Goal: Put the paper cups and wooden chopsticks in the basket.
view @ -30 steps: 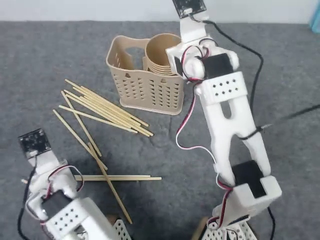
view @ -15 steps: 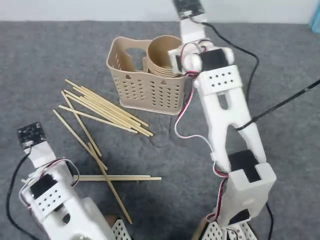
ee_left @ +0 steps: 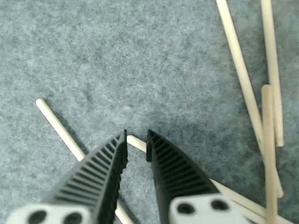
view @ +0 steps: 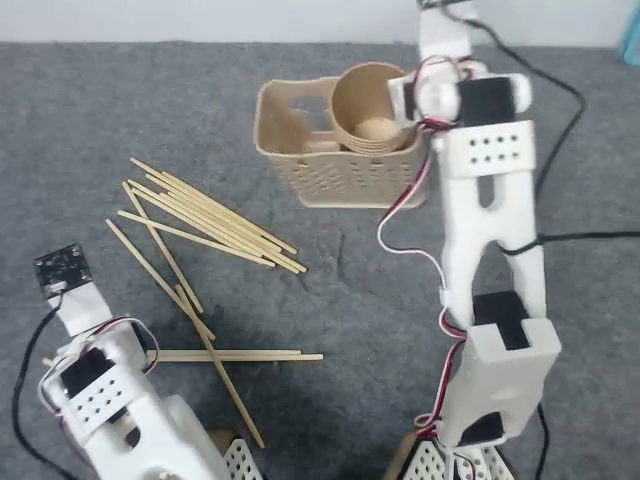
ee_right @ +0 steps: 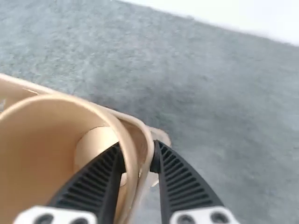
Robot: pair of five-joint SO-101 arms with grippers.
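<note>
In the high view the basket [view: 330, 172] stands at the upper centre of the frame on the grey bench [view: 120, 90]. The stacked paper cups [view: 372, 110] sit inside it, and chopsticks [view: 215, 222] lie scattered at the left. In the left wrist view the left claw [ee_left: 136, 137] hangs just above one stick's end, its jaws narrowly apart. In the right wrist view the right claw [ee_right: 138, 153] is clamped on the cups' rim.

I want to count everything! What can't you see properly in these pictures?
Number of paper cups: high view, nested rims too close together to count.
Basket right end: high view, right arm covers it.
Chopsticks: left wrist view, cut off by the picture edges.
</note>
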